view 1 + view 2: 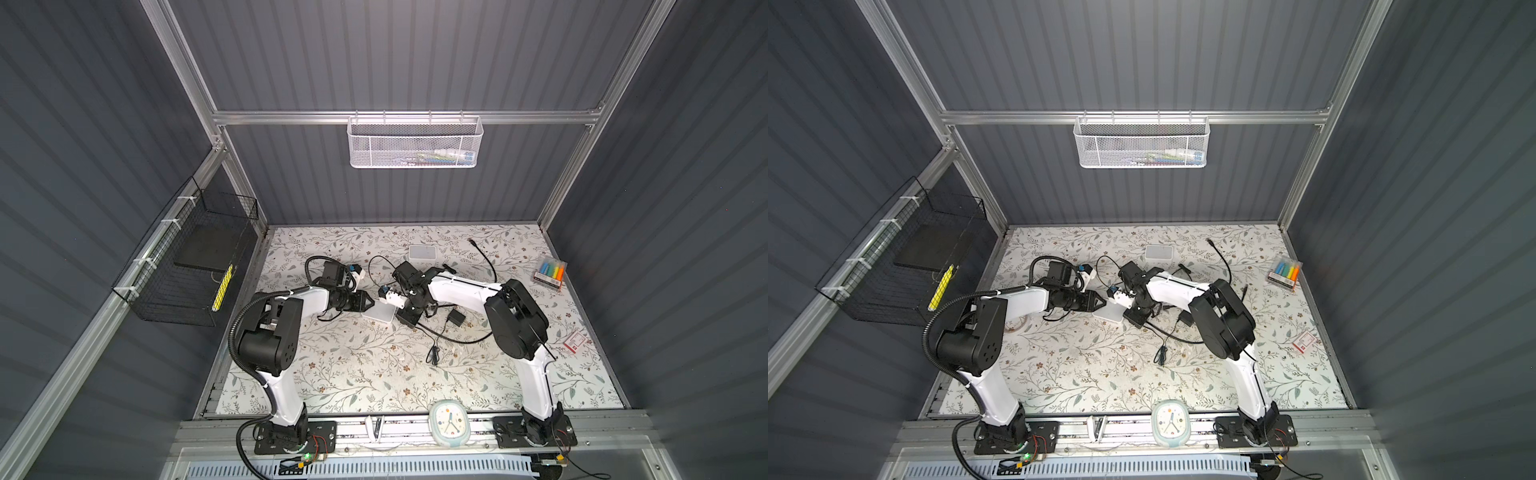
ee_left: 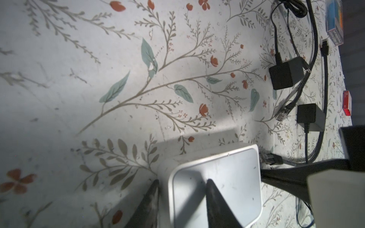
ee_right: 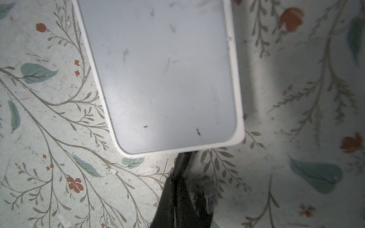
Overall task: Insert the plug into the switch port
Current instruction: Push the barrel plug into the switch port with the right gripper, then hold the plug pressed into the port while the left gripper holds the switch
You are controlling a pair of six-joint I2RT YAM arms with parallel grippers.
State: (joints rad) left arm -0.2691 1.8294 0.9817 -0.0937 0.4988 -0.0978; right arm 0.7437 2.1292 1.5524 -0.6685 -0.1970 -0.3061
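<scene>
The white switch (image 1: 380, 313) (image 1: 1111, 312) lies flat on the floral mat, mid-table. My left gripper (image 2: 182, 182) (image 1: 371, 302) holds its near corner: one finger sits against the side wall, the other lies over the grey top face (image 2: 221, 177). At the opposite short edge is the plug (image 2: 265, 157), clear-tipped on a black cable. It lies just short of the switch's side; the port itself is hidden. My right gripper (image 3: 175, 176) (image 1: 401, 319) is shut beside the plug and reaches up to the switch's rim (image 3: 177, 152).
Two black power adapters (image 2: 285, 74) (image 2: 310, 117) and a second loose plug (image 2: 282, 113) lie among tangled cables to the right of the switch. Another white box (image 1: 422, 252) sits at the back. A marker pack (image 1: 550, 272), a red-and-white card box (image 1: 575, 341) and a clock (image 1: 449, 424) also lie around.
</scene>
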